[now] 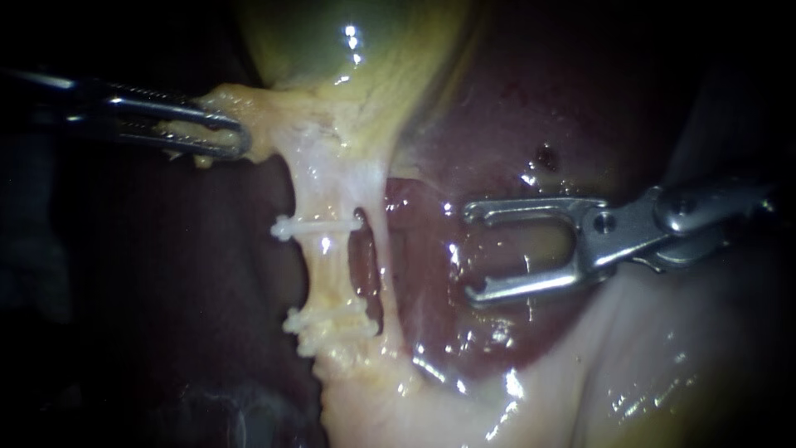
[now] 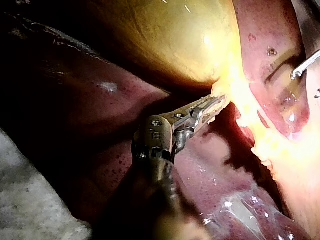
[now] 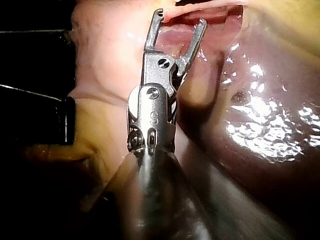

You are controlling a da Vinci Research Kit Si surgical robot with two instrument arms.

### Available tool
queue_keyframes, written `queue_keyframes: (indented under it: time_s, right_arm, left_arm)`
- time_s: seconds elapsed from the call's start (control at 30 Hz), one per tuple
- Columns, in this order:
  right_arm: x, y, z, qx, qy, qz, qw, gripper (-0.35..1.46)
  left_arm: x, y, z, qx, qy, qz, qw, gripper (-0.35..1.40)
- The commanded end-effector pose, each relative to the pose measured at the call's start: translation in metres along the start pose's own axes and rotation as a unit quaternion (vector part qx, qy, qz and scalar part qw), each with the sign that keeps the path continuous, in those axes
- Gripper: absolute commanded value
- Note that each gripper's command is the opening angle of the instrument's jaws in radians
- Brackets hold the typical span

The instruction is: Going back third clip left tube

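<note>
Jaws first: my right instrument's (image 1: 473,251) are spread wide and empty. They hang over the liver, near the tubes but not touching them. My left instrument's (image 1: 236,137) are clamped down on a flap of yellowish tissue (image 1: 265,124) right where the gallbladder narrows.

Biggest thing is the liver (image 1: 497,108), dark red and wet, basically the backdrop for everything. The gallbladder (image 1: 348,50) sits over it, greenish-yellow and shiny. My guess is the left instrument's grip is there to pull that narrow end off to the side. That keeps the strands below it stretched taut and lifted off the liver, so they're easy to get at.

Below that, the left tube (image 1: 327,265) runs down as a pale band. A thinner right tube (image 1: 385,274) sits just beside it, with a dark gap between the two.

Smallest bits are the white clips, all across the left tube. One clip (image 1: 319,224) sits higher up, and a lower clump (image 1: 327,325) looks like two stacked close together, though I can't cleanly separate them. There's a bare stretch of tube between the upper clip and the clump.

With the clips seated and the right jaws empty and off the tube, clipping looks done to me. What's left is getting that instrument clear without bumping the tensioned tube.
</note>
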Motion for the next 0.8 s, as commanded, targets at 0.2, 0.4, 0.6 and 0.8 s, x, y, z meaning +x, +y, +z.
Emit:
queue_keyframes:
  time_s: [0.2, 0.4, 0.6, 0.8]
  right_arm:
    - [-0.0001, 0.0000, -0.0001, 0.001, 0.000, -0.003, 1.0000, 0.48]
    - [-0.0002, -0.0001, -0.0003, 0.001, -0.002, -0.007, 1.0000, 0.48]
    - [-0.0003, -0.0001, -0.0004, 0.002, -0.005, -0.010, 0.9999, 0.48]
    - [-0.0003, -0.0001, -0.0005, 0.002, -0.005, -0.010, 0.9999, 0.48]
  left_arm:
    - [-0.0005, -0.0004, 0.0017, 0.005, 0.002, 0.002, 1.0000, -0.35]
    - [-0.0012, -0.0017, 0.0043, 0.007, 0.004, 0.005, 1.0000, -0.35]
    - [-0.0021, -0.0027, 0.0068, 0.009, -0.002, 0.009, 0.9999, -0.35]
    - [-0.0027, -0.0031, 0.0081, 0.008, -0.006, 0.011, 0.9999, -0.35]
